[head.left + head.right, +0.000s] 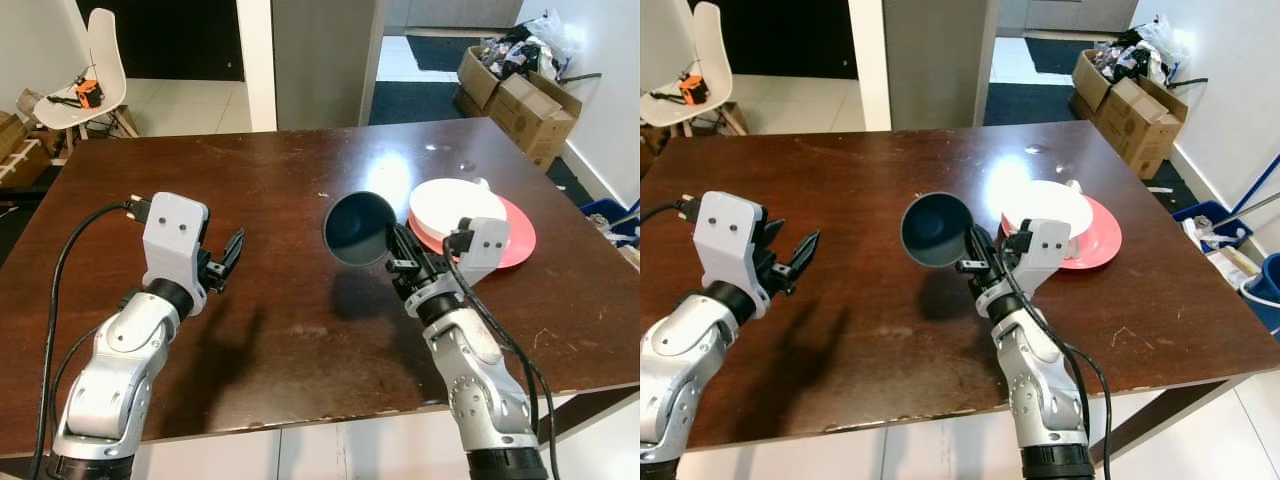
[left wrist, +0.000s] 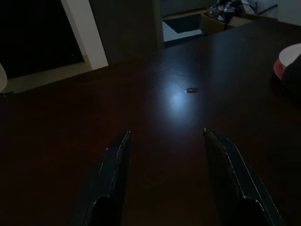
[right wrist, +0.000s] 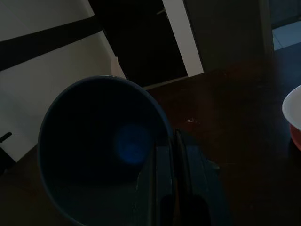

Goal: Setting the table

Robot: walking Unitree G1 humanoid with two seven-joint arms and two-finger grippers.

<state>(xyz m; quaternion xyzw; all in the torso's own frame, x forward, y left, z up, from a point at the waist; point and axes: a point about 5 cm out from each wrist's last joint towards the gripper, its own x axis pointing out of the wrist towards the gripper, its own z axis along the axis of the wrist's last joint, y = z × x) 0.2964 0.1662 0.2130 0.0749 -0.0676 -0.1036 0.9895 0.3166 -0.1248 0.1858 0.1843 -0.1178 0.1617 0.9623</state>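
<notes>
I saw the right hand (image 1: 398, 250) clamped on the rim of a dark blue round bowl (image 1: 358, 229), fingers pinched tight over its edge, holding it off the dark brown wooden desk (image 1: 300, 190). The bowl sat just ahead and to the left of that hand, tipped on its side, so its open mouth faced back toward me and slightly upward and its axis ran roughly level, away toward the desk's far edge. It hung over the middle of the desk, just left of a white round bowl (image 1: 456, 207) stacked on a red round plate (image 1: 515, 243) near the right edge. My left hand (image 1: 228, 256) hovered over the left part of the desk, fingers spread apart and gripping nothing.
</notes>
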